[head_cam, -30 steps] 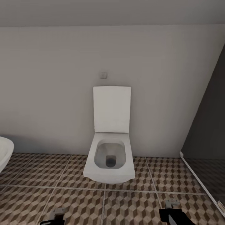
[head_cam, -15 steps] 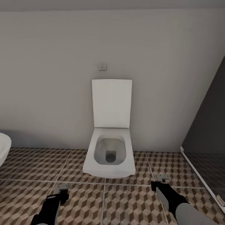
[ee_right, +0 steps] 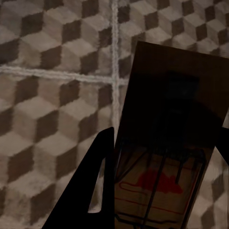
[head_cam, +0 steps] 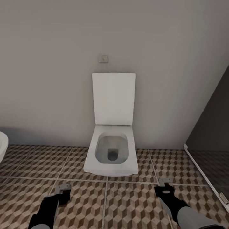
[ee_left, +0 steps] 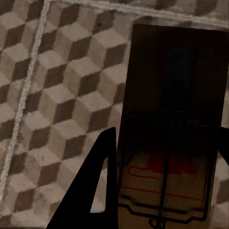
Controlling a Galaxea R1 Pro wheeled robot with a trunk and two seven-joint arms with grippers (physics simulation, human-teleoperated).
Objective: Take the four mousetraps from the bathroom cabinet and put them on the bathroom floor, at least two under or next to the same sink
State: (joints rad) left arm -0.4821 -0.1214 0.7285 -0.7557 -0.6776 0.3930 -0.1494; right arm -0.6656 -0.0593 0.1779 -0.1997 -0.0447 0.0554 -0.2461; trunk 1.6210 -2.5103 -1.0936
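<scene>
In a tiled bathroom, a white toilet (head_cam: 111, 152) with its lid raised stands against a pale wall below a small flush button (head_cam: 103, 58), as the robot's two arms reach in from the lower edge of the head view. The left gripper (head_cam: 63, 187) and the right gripper (head_cam: 165, 183) hang low over the bathroom floor (head_cam: 133, 206), each showing only a small grey piece at its tip from above. The wrist cameras tell more: the left gripper (ee_left: 162, 181) is clamped on a mousetrap (ee_left: 174, 124), one dark finger (ee_left: 102, 181) pressed along the board's edge, and the right gripper (ee_right: 162, 181) grips a second mousetrap (ee_right: 174, 133) the same way. Both boards are deep in shadow, their far halves nearly black; only the wire and a red mark near the camera can be made out. The opposite finger of each gripper is cut off at the frame edge. A white rim (head_cam: 2, 144) at the left border is too cropped to identify, and a dark panel (head_cam: 213, 127) closes the right side.
</scene>
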